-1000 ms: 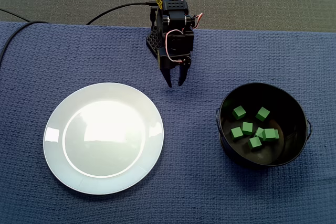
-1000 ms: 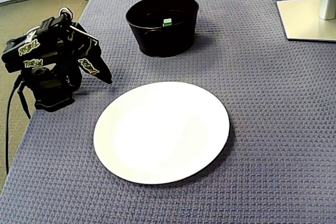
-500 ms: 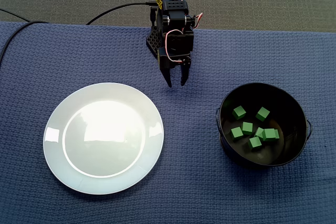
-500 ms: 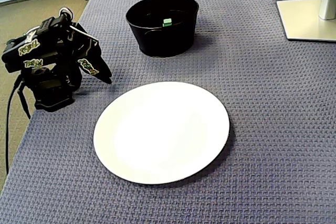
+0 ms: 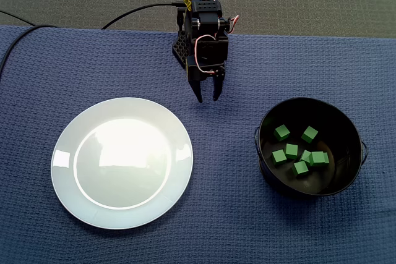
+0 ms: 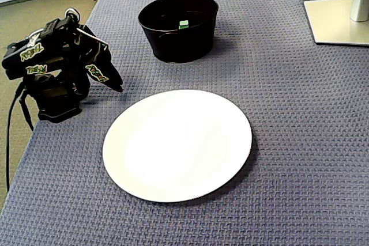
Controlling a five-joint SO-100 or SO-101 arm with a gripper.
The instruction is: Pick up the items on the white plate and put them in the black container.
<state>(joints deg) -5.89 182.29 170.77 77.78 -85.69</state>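
- Gripper [image 5: 207, 98]: jaws a small gap apart, holding nothing.
- Plate [image 5: 120, 162]: lower left of the jaws in this fixed view.
- Pot [image 5: 265, 164]: lower right of the jaws, holds several green blocks [image 5: 301, 167].

Arm [image 6: 49, 64] sits folded at the cloth's [image 6: 288, 113] left edge, gripper [image 6: 117, 84] pointing down and right, tips close to the weave and near the plate's [image 6: 177, 145] upper-left rim without touching it. Plate lies flat in the middle, plain white all over. Beyond it stands the container [image 6: 179, 33], one green block [image 6: 183, 25] peeking over its rim. Top right, a pale stand base [image 6: 340, 18].
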